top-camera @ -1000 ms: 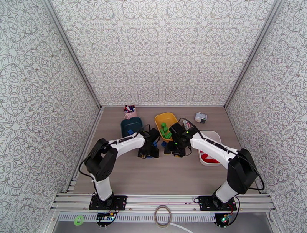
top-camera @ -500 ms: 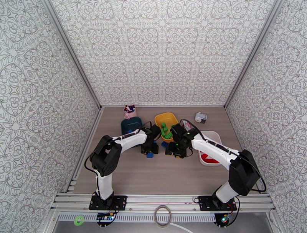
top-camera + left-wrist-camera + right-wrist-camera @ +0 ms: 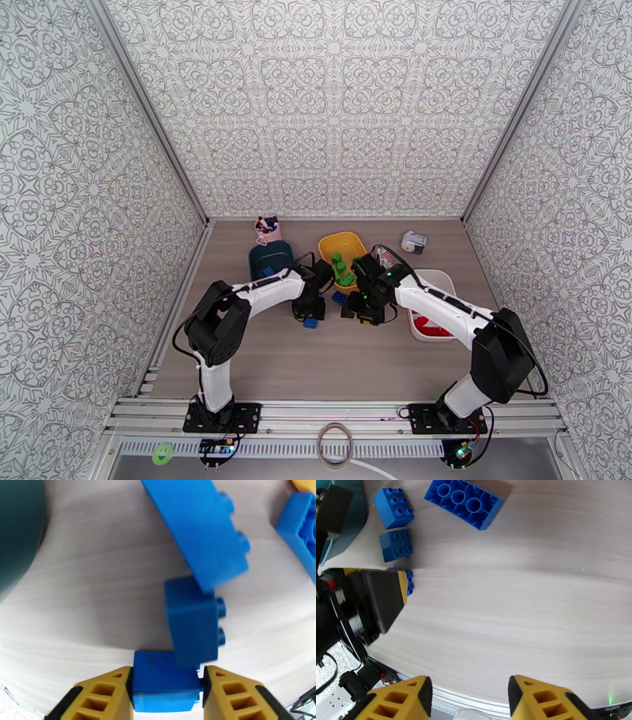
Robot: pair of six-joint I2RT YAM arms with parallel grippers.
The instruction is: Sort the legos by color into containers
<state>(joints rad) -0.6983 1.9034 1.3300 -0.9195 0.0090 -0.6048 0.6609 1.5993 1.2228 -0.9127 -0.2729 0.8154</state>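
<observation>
Just right of the teal bin [image 3: 265, 253], the left gripper [image 3: 165, 679] pinches a small blue brick [image 3: 158, 669], seemingly against the table [image 3: 98, 578]. Other blue bricks [image 3: 193, 626] lie just beyond. The right gripper [image 3: 468, 691] hangs part-open, empty.

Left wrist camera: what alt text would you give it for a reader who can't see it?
The left gripper, with yellow fingers, clamps a small blue brick at the bottom edge, just above a pale wooden table. Three more blue bricks lie just beyond it, and the edge of a dark teal bin shows at the top left.
</observation>
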